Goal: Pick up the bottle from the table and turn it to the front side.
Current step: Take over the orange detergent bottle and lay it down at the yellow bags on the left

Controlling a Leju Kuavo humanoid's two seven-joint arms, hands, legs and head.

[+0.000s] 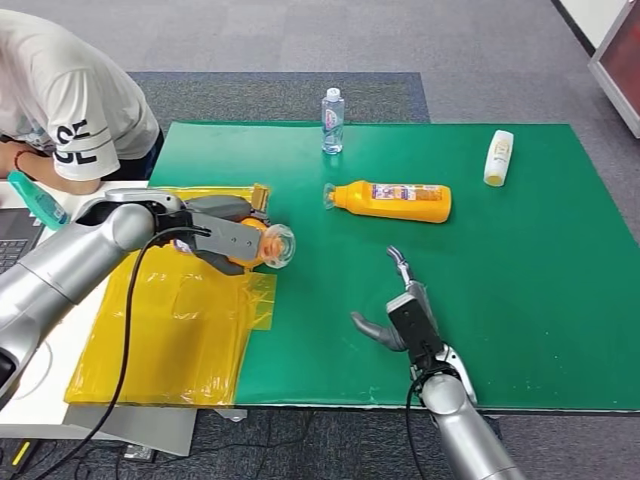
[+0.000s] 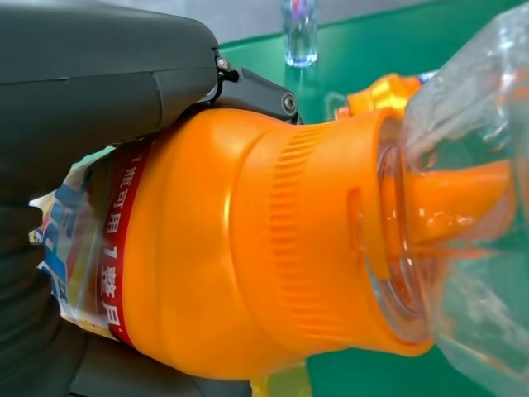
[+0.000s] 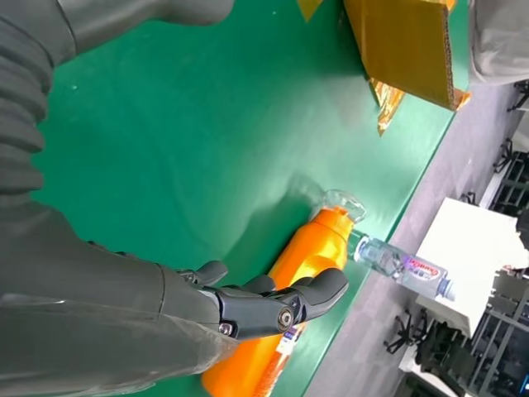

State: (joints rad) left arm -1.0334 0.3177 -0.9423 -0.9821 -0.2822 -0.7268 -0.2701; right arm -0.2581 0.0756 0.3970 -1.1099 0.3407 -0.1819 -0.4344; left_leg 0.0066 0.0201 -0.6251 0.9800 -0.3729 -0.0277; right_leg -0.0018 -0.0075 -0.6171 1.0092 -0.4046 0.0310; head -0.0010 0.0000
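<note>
Two orange bottles in play: one gripped in the left hand at left centre, above the yellow sheet; another bottle lying upper centre. Best rotated slowly about its long axis, grip firm (label side probably not forward yet). Right hand lower centre, fingers spread, holding nothing. Nearby: water bottle, white bottle, person upper left.

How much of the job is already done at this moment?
Done: the left hand grips an orange bottle, lifted sideways, cap toward the mat. In hand: turning it; whether its front faces forward is unclear. Left: a second orange bottle lies flat; the right hand holds nothing.
</note>
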